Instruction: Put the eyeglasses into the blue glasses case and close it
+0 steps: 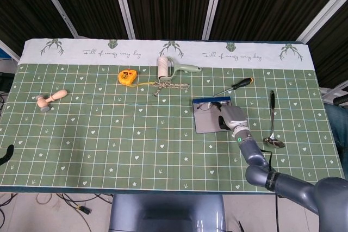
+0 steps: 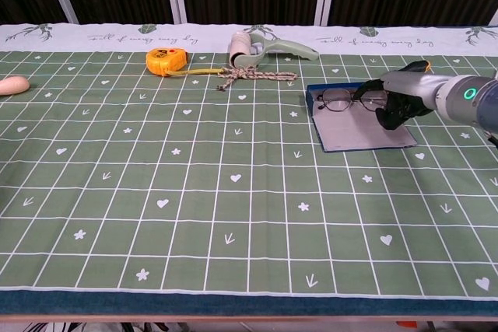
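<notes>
Your eyeglasses [image 2: 341,101] sit at the far end of the open blue glasses case [image 2: 359,128], over its blue back edge, with the left lens to the left of your right hand [image 2: 398,101]. In the chest view the curled fingers [image 2: 387,111] reach over the right lens, one at the bridge, so you are holding the glasses by that lens; whether the frame touches the case or hangs just above it cannot be told. The case's grey inner panel lies flat toward you, bare in front of the hand. In the head view the hand [image 1: 231,118] covers the right part of the case [image 1: 207,121] and the glasses [image 1: 206,107] show only as a thin outline at the top.

You are working over a green grid-patterned mat [image 2: 194,192] with small hearts and arrows, and a pale printed band along its far edge. Behind the table hang dark panels with light slanted bars. Along the far side lie a yellow tape measure [image 2: 166,60], a lint roller [image 2: 259,49] and a coil of rope [image 2: 253,75]. A screwdriver [image 1: 235,86] and a spoon [image 1: 272,125] lie right of the case, and a wooden piece [image 1: 50,99] lies far to the left.

Your right hand is narrowed, fingers bent in around the right lens. Your left hand appears only at the far left edge of the head view.
</notes>
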